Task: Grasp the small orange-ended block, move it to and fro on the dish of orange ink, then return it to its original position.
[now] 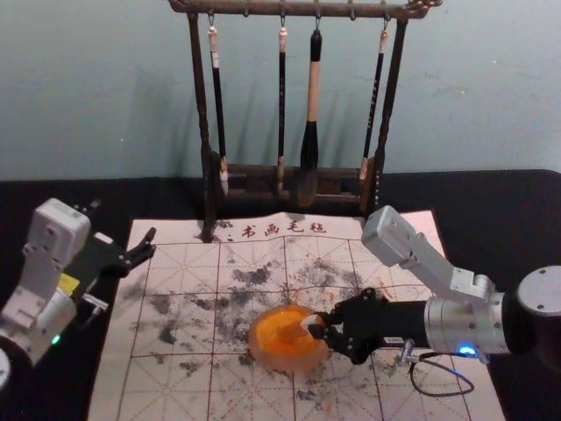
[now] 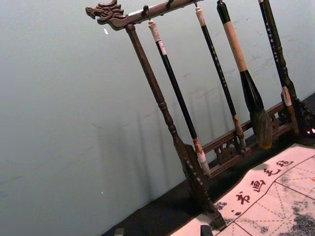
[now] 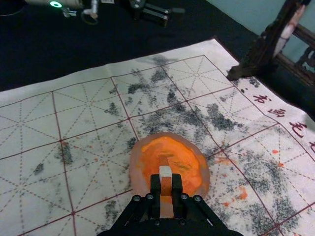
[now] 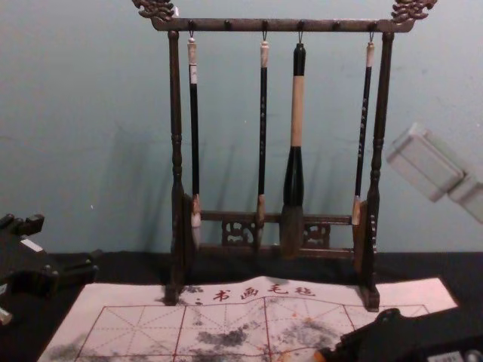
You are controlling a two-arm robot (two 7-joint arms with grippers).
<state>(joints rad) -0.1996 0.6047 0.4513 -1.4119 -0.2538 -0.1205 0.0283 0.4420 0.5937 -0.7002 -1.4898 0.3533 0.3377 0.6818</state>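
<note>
We see right gripper [image 1: 321, 328] at dish's right edge, fingers closed on small block [image 3: 165, 171], pinched between tips. Block over orange ink dish [image 1: 257, 346]; contact with ink we cannot tell. Under dish, our marked felt mat [image 1: 175, 386]. Left gripper [image 1: 124, 221] idle, well left of dish and farther back, fingers spread, holding nothing. Behind dish, rack [image 1: 200, 96] with four hanging brushes [image 1: 313, 88].

The right gripper [image 1: 321, 325] hides part of the block [image 3: 166, 173]; the chest view crops the mat [image 4: 143, 320].
</note>
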